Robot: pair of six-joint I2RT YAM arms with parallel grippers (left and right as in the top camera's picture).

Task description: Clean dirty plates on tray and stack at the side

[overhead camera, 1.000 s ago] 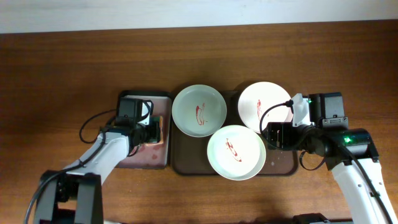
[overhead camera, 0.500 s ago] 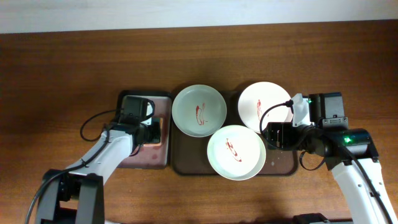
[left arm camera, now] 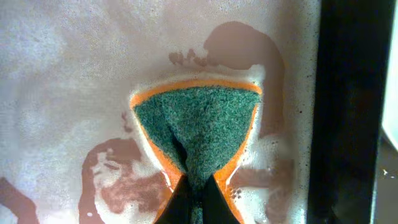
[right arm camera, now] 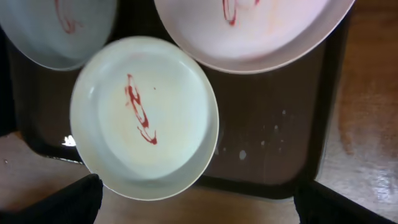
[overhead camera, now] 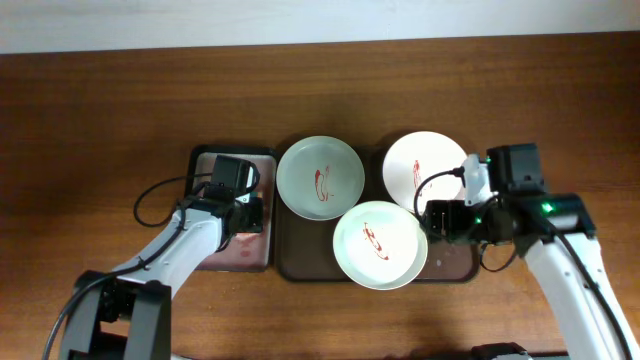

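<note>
Three plates lie on the dark brown tray [overhead camera: 456, 268], each streaked with red sauce: a mint plate [overhead camera: 320, 177] at the back left, a pinkish plate [overhead camera: 425, 170] at the back right, and a pale plate [overhead camera: 380, 244] in front. My left gripper [overhead camera: 248, 213] is over the small tray. In the left wrist view the left gripper [left arm camera: 198, 190] is shut on a green and orange sponge [left arm camera: 199, 127], pinching it into a wedge. My right gripper [overhead camera: 438, 221] hangs open over the tray's front right. In the right wrist view the right gripper [right arm camera: 199, 208] holds nothing, and the pale plate [right arm camera: 143, 118] lies just ahead.
The small pinkish tray [overhead camera: 215, 255] holds foamy water [left arm camera: 62, 62] and sits left of the brown tray, whose dark rim [left arm camera: 348, 112] runs close beside the sponge. Bare wooden table [overhead camera: 120, 100] surrounds both trays. Cables loop off both arms.
The left gripper has closed on the sponge and turned slightly. The right arm has turned a little; its jaws stay open.
</note>
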